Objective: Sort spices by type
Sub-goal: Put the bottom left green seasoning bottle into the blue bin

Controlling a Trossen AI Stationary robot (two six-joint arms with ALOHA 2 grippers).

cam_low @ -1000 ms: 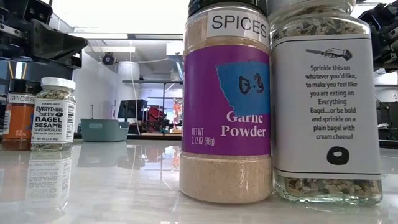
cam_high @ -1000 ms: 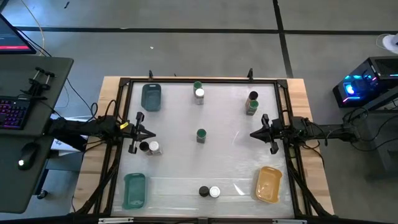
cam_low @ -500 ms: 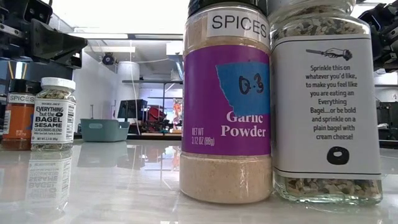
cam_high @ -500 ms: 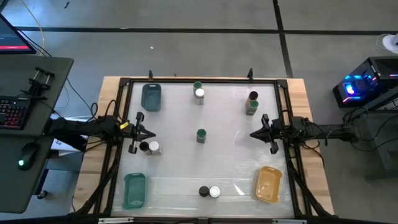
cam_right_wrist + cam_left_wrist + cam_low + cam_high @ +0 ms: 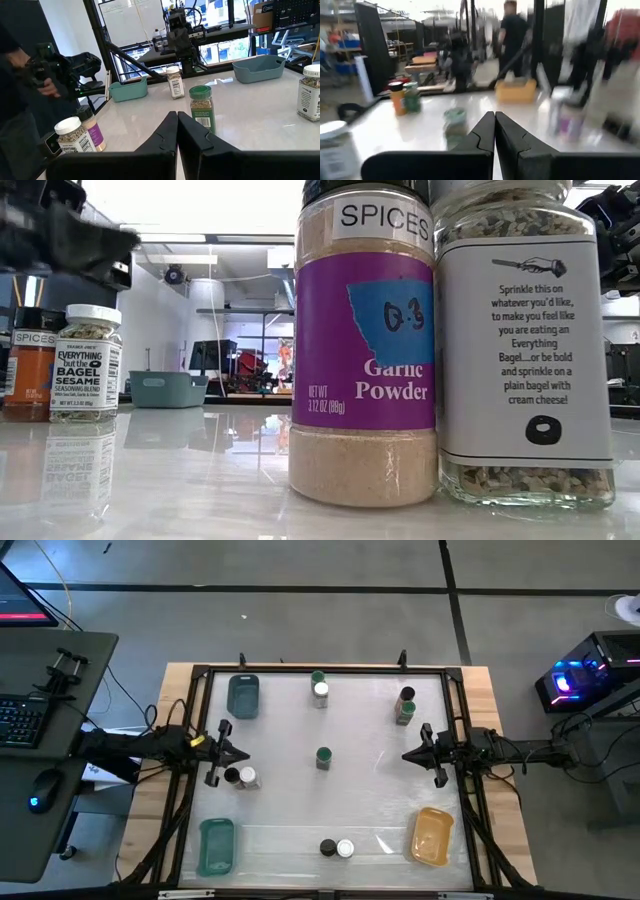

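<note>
While the right arm rests at the counter's (image 5: 370, 805) side and the left arm, at its own side, starts to move, nine spice jars stand on it, counted from above: three green-lidded, three white-lidded and three dark-lidded. They form four pairs and one loner. At about 12 o'clock a green-lidded jar (image 5: 318, 677) touches a white-lidded jar (image 5: 321, 691); toward 2 o'clock a dark-lidded jar (image 5: 407, 695) stands against a green-lidded one (image 5: 404, 712); at 9 o'clock a dark-lidded jar (image 5: 232, 776) sits beside a white-lidded one (image 5: 248, 778); at 6 o'clock a dark-lidded jar (image 5: 327, 848) touches a white-lidded one (image 5: 345, 848); the lone green-lidded jar (image 5: 323, 757) stands at the centre. Seen level, the 6 o'clock pair fills the picture: the garlic powder jar (image 5: 366, 345) has a purple label with a blue tape patch, and the bagel seasoning jar (image 5: 524, 340) has a white label over clear glass showing seeds. All jars are upright. Three trays are out: one teal tray (image 5: 243, 696) at 10 o'clock, a second teal tray (image 5: 216, 846) at 7 o'clock, and one orange tray (image 5: 432, 835) at 5 o'clock, none holding a jar. The left hand (image 5: 228, 752) is at 9 o'clock, just beside the dark-and-white pair, its fingers (image 5: 482, 137) pressed together. The right hand (image 5: 408, 755) waits at 3 o'clock, apart from every jar, its fingers (image 5: 167, 134) likewise closed on nothing. Beyond the counter a person in dark clothing (image 5: 512, 32) stands in the room.
</note>
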